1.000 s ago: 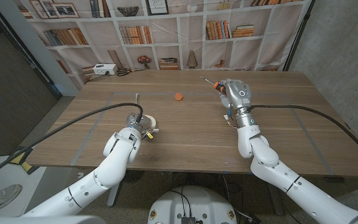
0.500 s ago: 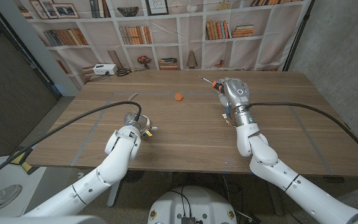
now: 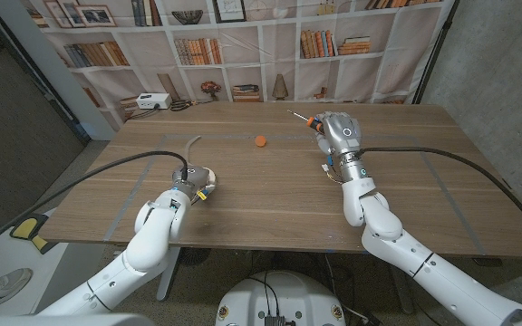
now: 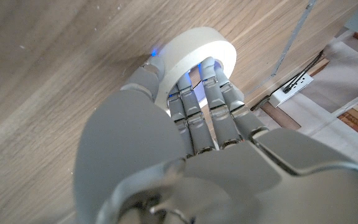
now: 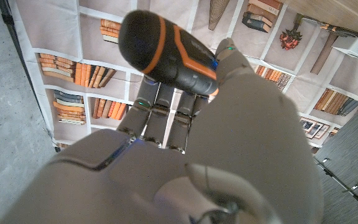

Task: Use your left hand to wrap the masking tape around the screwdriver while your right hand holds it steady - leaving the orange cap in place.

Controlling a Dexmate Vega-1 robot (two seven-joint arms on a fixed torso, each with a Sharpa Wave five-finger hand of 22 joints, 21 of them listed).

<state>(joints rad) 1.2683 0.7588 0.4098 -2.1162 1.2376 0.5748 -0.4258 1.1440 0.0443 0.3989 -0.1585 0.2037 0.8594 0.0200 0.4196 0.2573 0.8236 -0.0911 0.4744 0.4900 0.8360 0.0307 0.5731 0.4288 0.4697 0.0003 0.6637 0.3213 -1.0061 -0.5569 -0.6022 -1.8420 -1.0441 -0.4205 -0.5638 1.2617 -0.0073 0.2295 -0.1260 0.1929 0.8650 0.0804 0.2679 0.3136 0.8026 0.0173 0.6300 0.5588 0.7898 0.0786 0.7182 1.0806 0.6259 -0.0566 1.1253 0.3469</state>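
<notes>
The light, stiff masking tape roll [image 4: 194, 53] suits the left hand [image 4: 185, 137], fingers hooked through its core, while the right hand [image 5: 185, 155] clamps the rigid screwdriver's [image 5: 166, 53] rubbery handle at upper centre.

Mock study: printed bookshelf backdrop [image 3: 243, 45] behind wooden table [image 3: 270, 190].

L hand [image 3: 195, 178] on tape roll [image 3: 208, 174]; R hand [image 3: 338, 132] grips screwdriver [image 3: 308, 120]; orange cap [image 3: 260, 140] between.
</notes>
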